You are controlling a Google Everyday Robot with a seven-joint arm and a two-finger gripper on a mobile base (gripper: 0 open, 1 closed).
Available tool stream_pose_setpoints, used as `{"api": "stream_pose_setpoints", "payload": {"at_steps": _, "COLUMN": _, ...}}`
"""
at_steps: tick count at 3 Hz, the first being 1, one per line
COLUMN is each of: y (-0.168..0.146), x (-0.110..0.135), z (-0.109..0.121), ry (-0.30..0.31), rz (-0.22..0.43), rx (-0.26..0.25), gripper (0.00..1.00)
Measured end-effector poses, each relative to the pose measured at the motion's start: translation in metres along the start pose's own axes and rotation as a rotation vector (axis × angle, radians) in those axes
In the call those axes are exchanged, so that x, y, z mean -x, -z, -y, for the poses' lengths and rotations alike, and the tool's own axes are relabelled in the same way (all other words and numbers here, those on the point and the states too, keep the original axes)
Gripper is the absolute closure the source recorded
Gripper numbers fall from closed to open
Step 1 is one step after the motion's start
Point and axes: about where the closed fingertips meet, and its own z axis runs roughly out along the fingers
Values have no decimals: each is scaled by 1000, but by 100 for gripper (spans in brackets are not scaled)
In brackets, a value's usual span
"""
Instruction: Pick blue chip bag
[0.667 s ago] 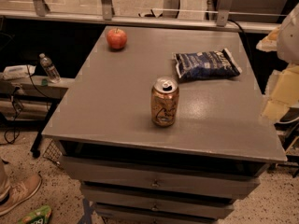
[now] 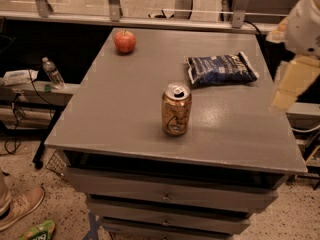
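Note:
The blue chip bag (image 2: 221, 69) lies flat on the grey table (image 2: 125, 114), at the back right, dark navy with white lettering. My gripper (image 2: 290, 86) hangs at the right edge of the camera view, over the table's right side. It is to the right of the bag, slightly nearer the front, and apart from it. The white arm (image 2: 306, 24) rises above it at the top right. The gripper is blurred and holds nothing that shows.
A gold-brown soda can (image 2: 176, 109) stands upright at the middle of the table, in front of the bag. A red apple (image 2: 125, 41) sits at the back left. Drawers (image 2: 165, 196) are below the tabletop. A water bottle (image 2: 52, 73) stands on a low shelf to the left.
The gripper has shifted slightly up and to the left, toward the table's right edge. The bag, the can and the apple have not moved.

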Motion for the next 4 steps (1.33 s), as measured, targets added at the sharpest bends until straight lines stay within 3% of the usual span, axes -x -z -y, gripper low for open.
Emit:
{"api": "stream_pose_setpoints", "payload": {"at_steps": 1, "y": -19, "x": 12, "z": 71, "ry": 62, "rz": 55, "rx": -84, "gripper": 0}}
{"api": "stream_pose_setpoints", "payload": {"at_steps": 2, "y": -41, "x": 26, "z": 127, "ry": 74, "rz": 135, "rx": -170, "gripper": 0}}
{"api": "stream_pose_setpoints", "payload": {"at_steps": 3, "y": -87, "x": 49, "z": 171, "ry": 48, "rz": 213, "rx": -203, "gripper": 0}}
{"api": "stream_pose_setpoints", "payload": {"at_steps": 4, "y": -124, "x": 51, "z": 184, "ry": 17, "rz": 173, "rx": -187, "gripper": 0}}
